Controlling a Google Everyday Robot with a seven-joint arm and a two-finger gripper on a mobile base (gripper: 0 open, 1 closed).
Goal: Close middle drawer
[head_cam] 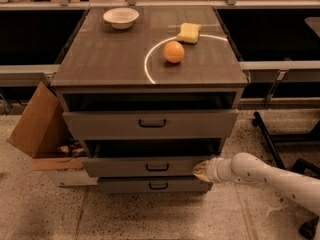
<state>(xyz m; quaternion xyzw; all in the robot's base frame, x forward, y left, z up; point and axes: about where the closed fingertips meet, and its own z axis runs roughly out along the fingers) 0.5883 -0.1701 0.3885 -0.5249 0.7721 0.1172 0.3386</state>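
Shows in the camera view the middle drawer (157, 167) of the grey cabinet (100, 59) pulled out a little, below the more open top drawer (150, 124), with the gripper (196, 170) touching the right end of its front, fingers (201, 167) drawn narrowly together.

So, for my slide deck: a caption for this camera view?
Gripper at the right end of the front of the middle drawer, which stands slightly open.
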